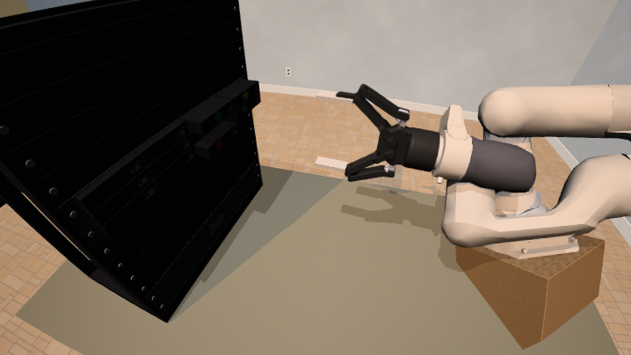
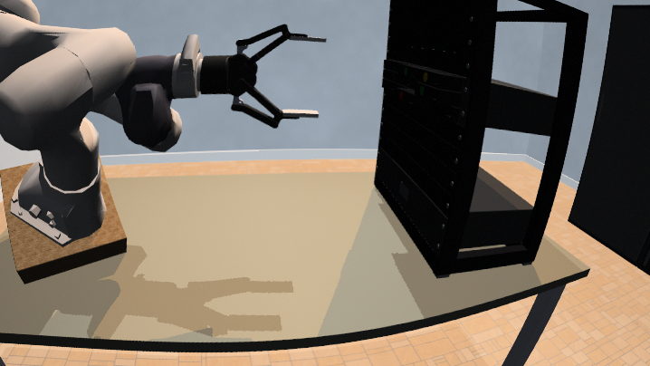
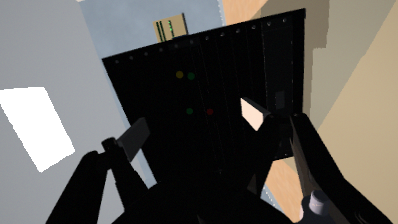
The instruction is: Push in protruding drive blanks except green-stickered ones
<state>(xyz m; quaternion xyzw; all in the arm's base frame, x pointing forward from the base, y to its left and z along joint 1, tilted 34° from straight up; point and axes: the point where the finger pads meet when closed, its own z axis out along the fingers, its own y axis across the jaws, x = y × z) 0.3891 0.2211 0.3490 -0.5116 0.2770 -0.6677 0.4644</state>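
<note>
The rack [image 1: 132,88] is showing so black that its front is reading as one dark slab; I am making out the drive blanks [image 1: 206,115] near its top only as blocks jutting forward, and how many are sticking out I cannot tell. Four small stickers are showing there: a green sticker [image 2: 406,71] and a yellow one [image 2: 425,75] above, a red one [image 2: 401,94] and another green one [image 2: 421,90] below. From the side, the arm is standing on a wooden block [image 2: 27,261] at the left of the table [image 2: 236,218], and the gripper [image 2: 313,76] is hanging in the air, pointing level at the rack, jaws spread wide and holding nothing. The rack is standing well apart from the fingertips [image 2: 300,112], to their right, near the table's right end, with nothing between them. Beyond the table's right edge a dark cabinet [image 2: 613,136] is being cut off by the frame.
</note>
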